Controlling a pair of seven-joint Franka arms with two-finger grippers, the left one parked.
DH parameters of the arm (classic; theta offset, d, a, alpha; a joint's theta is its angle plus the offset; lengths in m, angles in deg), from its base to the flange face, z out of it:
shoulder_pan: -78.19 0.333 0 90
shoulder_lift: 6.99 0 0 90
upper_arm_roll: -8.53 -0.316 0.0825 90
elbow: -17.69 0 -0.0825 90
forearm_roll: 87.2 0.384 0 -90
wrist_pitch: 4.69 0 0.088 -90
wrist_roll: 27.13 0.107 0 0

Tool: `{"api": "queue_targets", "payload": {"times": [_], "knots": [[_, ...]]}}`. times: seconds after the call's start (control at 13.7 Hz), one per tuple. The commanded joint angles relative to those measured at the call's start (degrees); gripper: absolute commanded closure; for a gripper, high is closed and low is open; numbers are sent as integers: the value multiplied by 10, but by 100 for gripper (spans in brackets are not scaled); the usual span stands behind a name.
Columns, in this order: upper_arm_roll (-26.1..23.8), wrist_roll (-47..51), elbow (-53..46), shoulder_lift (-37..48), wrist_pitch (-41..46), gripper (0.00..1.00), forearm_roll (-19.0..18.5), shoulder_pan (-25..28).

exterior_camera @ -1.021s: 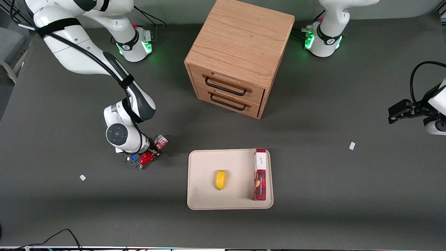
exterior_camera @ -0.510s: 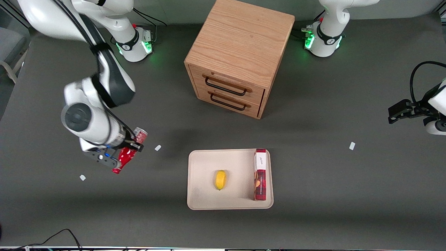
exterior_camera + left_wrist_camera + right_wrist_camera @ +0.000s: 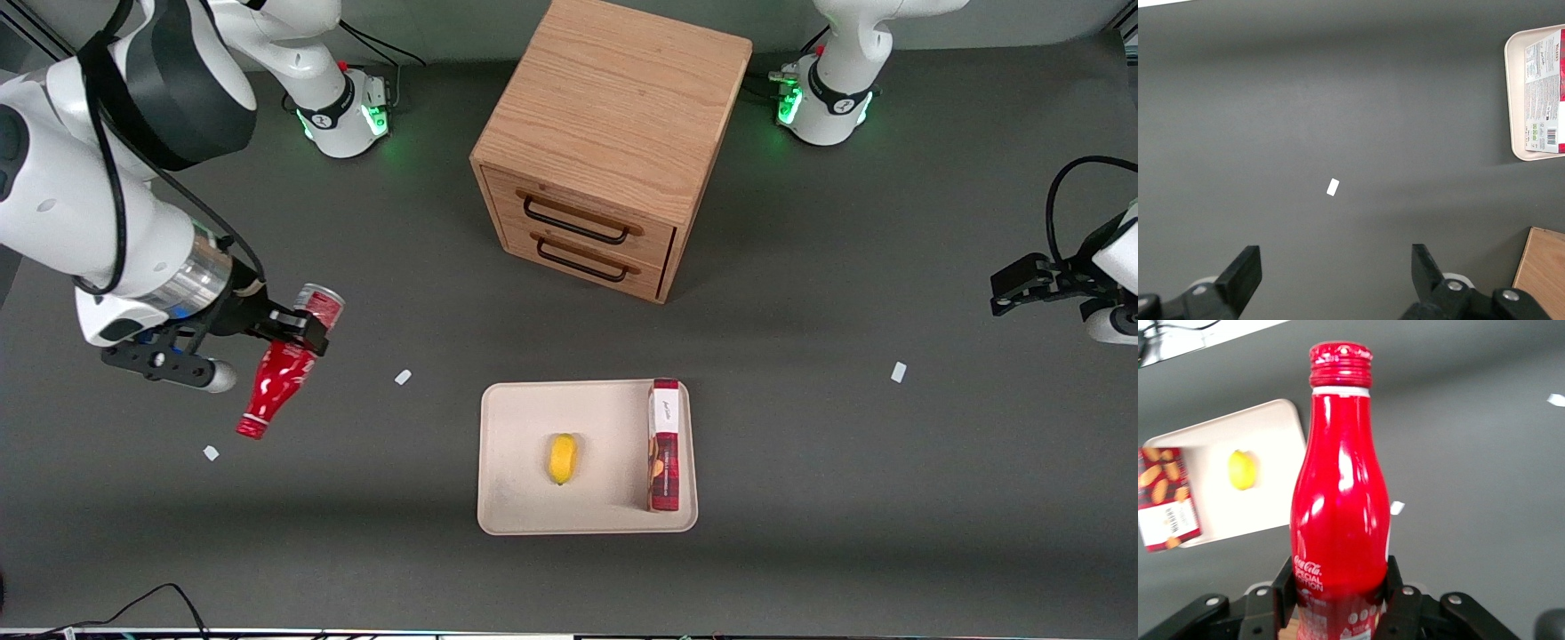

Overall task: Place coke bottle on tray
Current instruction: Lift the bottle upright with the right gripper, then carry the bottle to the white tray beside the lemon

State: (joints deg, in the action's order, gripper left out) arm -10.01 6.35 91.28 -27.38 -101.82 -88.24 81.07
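Observation:
My right gripper (image 3: 298, 333) is shut on the red coke bottle (image 3: 277, 378) and holds it high above the table at the working arm's end. The bottle is held roughly level, red cap pointing toward the front camera. In the right wrist view the fingers (image 3: 1286, 587) clamp the bottle (image 3: 1340, 500) near its base. The beige tray (image 3: 524, 498) lies flat on the table in the middle, well apart from the bottle. It also shows in the right wrist view (image 3: 1271, 433) and the left wrist view (image 3: 1513, 100).
On the tray lie a yellow lemon (image 3: 562, 458) and a red and white box (image 3: 664, 444). A wooden two-drawer cabinet (image 3: 609, 142) stands farther from the front camera than the tray. Small white scraps (image 3: 403, 377) lie on the dark table.
The gripper has lifted the bottle off the table and carried it up and away from the tray, toward the working arm's end; the bottle now is held roughly level and looks larger.

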Motion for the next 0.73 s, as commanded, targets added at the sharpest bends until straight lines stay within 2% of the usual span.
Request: {"api": "queue_targets", "payload": {"times": [0.0, 0.07, 0.51, 0.66], "knots": [[-40, -6, -130, -137, -5, 100, 7, 14], [-53, -6, -135, -162, -31, 100, 4, 16], [-54, 6, -129, -329, -218, 100, 1, 45], [-53, 24, -122, -362, -260, 100, -24, 55]]}}
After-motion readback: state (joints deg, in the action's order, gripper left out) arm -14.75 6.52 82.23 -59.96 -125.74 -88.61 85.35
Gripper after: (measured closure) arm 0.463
